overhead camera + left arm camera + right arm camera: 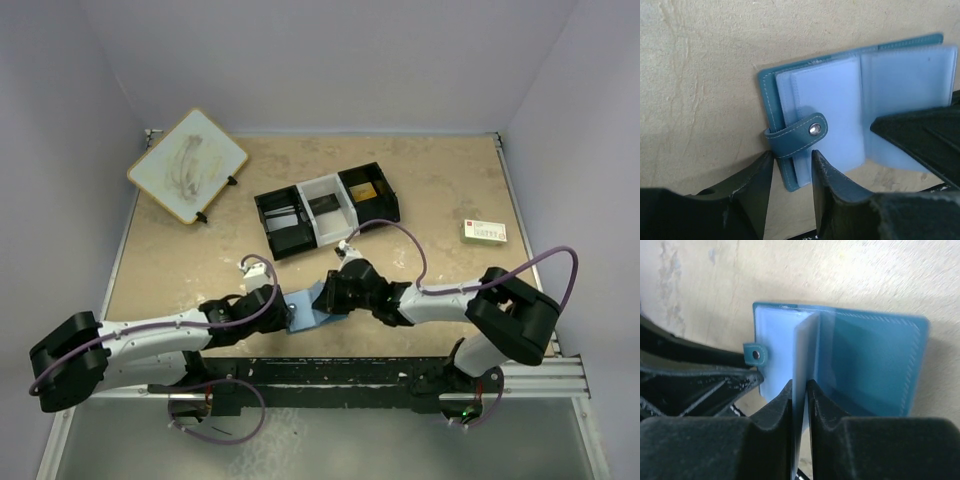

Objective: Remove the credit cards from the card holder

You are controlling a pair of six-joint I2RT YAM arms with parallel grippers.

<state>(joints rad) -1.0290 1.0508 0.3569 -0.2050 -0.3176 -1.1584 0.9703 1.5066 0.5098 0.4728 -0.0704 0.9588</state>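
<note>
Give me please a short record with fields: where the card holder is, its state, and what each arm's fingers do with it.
card holder: on the table between the two arms, lying open
left gripper: fingers on either side of the holder's edge by the snap tab; grip not certain
right gripper: fingers shut on a pale pocket leaf, standing upright
cards: none visible in the pockets
tray: beyond the holder, apart from it

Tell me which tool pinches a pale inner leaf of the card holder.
The right tool: it pinches an upright pale leaf of the card holder. The left tool straddles the cover's edge beside the snap tab.
</note>
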